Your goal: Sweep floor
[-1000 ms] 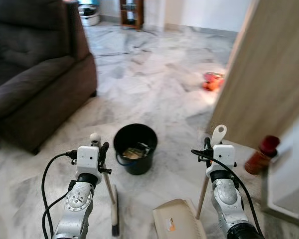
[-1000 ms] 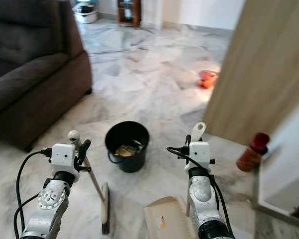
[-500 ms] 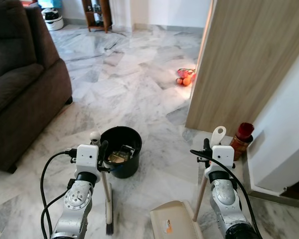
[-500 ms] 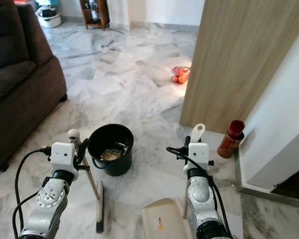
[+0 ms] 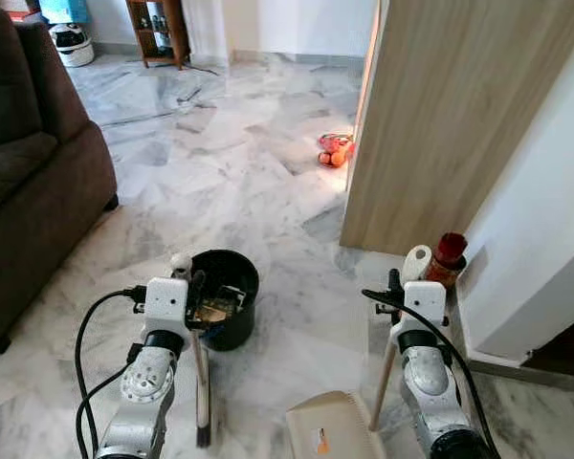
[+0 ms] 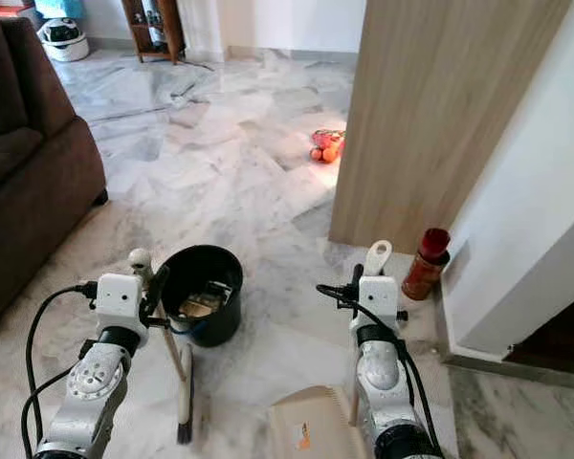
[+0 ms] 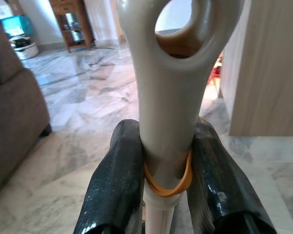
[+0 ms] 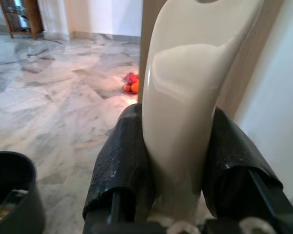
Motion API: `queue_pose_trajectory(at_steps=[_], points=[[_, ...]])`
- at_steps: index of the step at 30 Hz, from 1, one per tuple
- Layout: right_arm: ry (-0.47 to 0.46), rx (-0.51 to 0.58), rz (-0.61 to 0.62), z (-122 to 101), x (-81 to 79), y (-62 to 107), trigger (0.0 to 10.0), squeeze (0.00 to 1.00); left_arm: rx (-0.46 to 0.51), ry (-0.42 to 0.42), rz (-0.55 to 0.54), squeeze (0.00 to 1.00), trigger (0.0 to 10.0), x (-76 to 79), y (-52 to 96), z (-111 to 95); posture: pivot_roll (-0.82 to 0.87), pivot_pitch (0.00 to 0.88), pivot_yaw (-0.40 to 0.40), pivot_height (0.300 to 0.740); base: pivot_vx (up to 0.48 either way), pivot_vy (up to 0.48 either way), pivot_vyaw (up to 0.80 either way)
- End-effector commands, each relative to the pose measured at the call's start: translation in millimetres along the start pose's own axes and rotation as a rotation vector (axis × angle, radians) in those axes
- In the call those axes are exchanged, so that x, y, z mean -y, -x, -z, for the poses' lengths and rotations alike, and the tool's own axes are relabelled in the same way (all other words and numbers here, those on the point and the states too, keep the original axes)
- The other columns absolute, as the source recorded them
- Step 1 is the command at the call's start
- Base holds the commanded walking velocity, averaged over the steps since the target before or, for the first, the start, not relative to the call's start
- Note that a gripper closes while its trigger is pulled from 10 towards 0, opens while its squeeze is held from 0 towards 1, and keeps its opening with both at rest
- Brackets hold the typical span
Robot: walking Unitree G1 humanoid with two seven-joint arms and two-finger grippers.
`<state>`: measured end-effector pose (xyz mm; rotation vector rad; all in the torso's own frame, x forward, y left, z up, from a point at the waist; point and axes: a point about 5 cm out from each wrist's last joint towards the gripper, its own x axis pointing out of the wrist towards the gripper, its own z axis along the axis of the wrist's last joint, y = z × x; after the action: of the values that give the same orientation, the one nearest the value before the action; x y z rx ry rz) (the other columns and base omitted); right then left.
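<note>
2 grippers clamped: left gripper [image 7: 163, 161] on broom [image 5: 202, 382], right gripper [image 8: 178, 161] on dustpan [image 5: 337, 430]. Keep bristles flat, sweep toward pan w/ short strokes.

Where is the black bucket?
The black bucket stands on the marble floor just ahead of the left gripper, right beside the broom.

Floor [image 5: 258, 172]: polished grey-white marble, glossy, veined. Broom handle [image 7: 168, 97]: smooth cream plastic, glossy, clamped between left fingers [image 7: 115, 180], shiny black. Dustpan handle [image 8: 185, 107]: same glossy cream plastic. Bucket [image 5: 225, 296] ahead of left gripper: matt black plastic. Sofa [image 5: 29, 210]: dark brown cloth. Panel [image 5: 450, 115]: matt wood grain.
</note>
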<state>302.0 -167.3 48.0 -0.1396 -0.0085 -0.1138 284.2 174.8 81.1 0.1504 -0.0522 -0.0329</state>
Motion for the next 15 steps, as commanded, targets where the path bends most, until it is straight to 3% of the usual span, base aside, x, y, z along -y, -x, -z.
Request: queue_pose_trajectory(at_steps=[1,4,12,15], points=[[0.007,0.017,0.007,-5.4,1.1,-4.8,10.0,0.0,0.024,-0.005,0.004,0.0,10.0,0.6,-3.7,-5.5,0.15,0.011,0.031,0.74,0.0,0.0,-0.8],[0.01,0.015,0.009,-5.0,1.4,-4.7,10.0,0.0,0.024,-0.01,0.005,0.0,10.0,0.3,-3.9,-5.8,0.15,0.017,0.032,0.74,0.0,0.0,-0.8],[0.014,0.013,0.013,-4.8,1.4,-4.6,10.0,0.0,0.02,-0.012,0.002,0.0,10.0,-0.2,-4.0,-4.3,0.15,0.023,0.032,0.74,0.0,-0.333,-0.8],[0.015,0.012,0.014,-4.6,1.3,-4.6,10.0,0.0,0.021,-0.013,0.002,0.0,10.0,-0.1,-4.2,-4.7,0.15,0.025,0.032,0.74,0.0,0.0,-0.8]])
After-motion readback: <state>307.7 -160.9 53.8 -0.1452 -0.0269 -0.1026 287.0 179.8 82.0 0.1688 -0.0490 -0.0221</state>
